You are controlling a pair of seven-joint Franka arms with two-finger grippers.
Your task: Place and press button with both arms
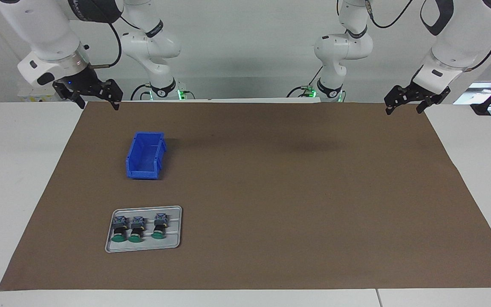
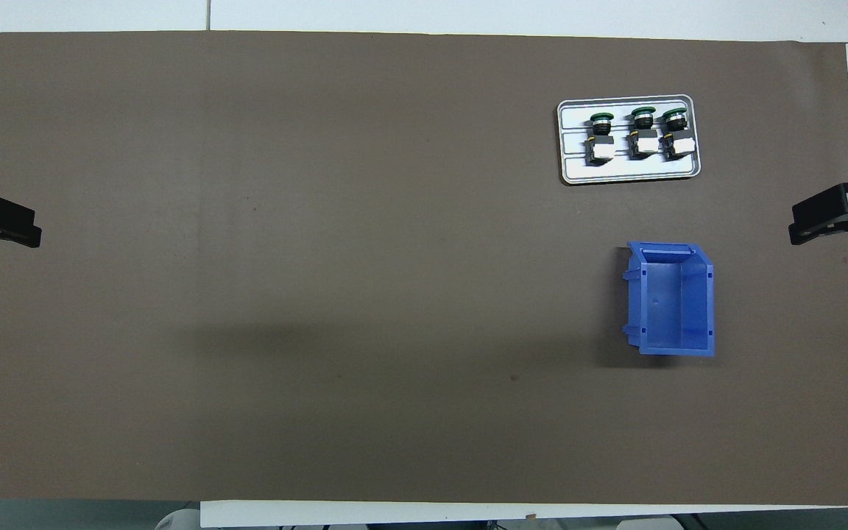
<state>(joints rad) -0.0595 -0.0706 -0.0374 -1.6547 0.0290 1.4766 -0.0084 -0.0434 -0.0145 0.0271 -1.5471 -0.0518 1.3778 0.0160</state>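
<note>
Three buttons with green caps lie side by side on a grey tray [image 1: 143,246] [image 2: 615,171] toward the right arm's end of the table: one button [image 1: 119,230] [image 2: 676,134], a second [image 1: 136,230] [image 2: 643,132] and a third [image 1: 159,227] [image 2: 601,136]. My right gripper [image 1: 99,105] [image 2: 814,219] hangs open over the brown mat's edge at its own end, holding nothing. My left gripper [image 1: 403,110] [image 2: 8,222] hangs open over the mat's edge at the left arm's end, also holding nothing. Both are well apart from the buttons.
A blue plastic bin [image 1: 143,172] [image 2: 637,294] with nothing in it stands nearer to the robots than the tray. A brown mat [image 1: 296,192] covers most of the white table.
</note>
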